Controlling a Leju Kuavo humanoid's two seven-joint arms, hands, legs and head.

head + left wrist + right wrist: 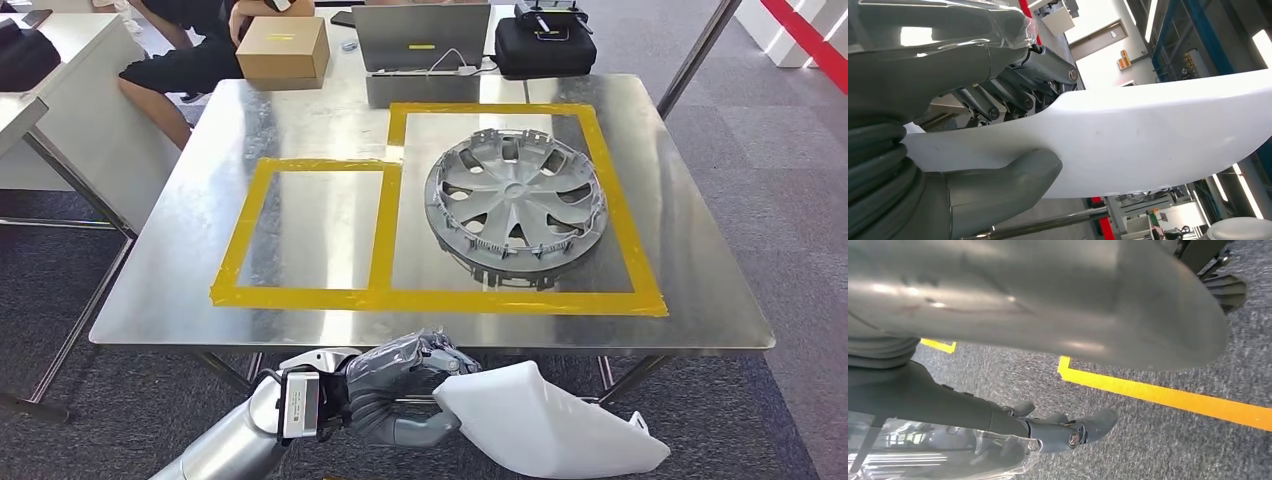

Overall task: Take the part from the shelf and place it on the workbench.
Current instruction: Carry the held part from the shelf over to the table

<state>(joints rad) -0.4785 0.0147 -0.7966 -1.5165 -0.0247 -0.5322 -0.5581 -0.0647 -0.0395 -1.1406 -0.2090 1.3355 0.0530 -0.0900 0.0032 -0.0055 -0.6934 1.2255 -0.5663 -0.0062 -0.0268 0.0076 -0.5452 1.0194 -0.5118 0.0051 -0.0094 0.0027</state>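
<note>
My left hand [405,390] grips a white curved plastic part [545,422] by its near-left end, just below the front edge of the steel workbench [170,300]. In the left wrist view the thumb [998,187] presses one face of the white part [1148,145] and the dark fingers [998,97] clamp the other. My right hand [998,435] hangs beside the body over grey carpet; its fingers [1088,426] lie loosely apart with nothing in them.
On the workbench, yellow tape marks two boxes: the smaller left box [315,228] is bare steel, the larger right one holds a silver wheel cover [515,205]. A cardboard box [283,48], laptop [421,40] and black case [545,42] stand behind; a person [185,50] sits far left.
</note>
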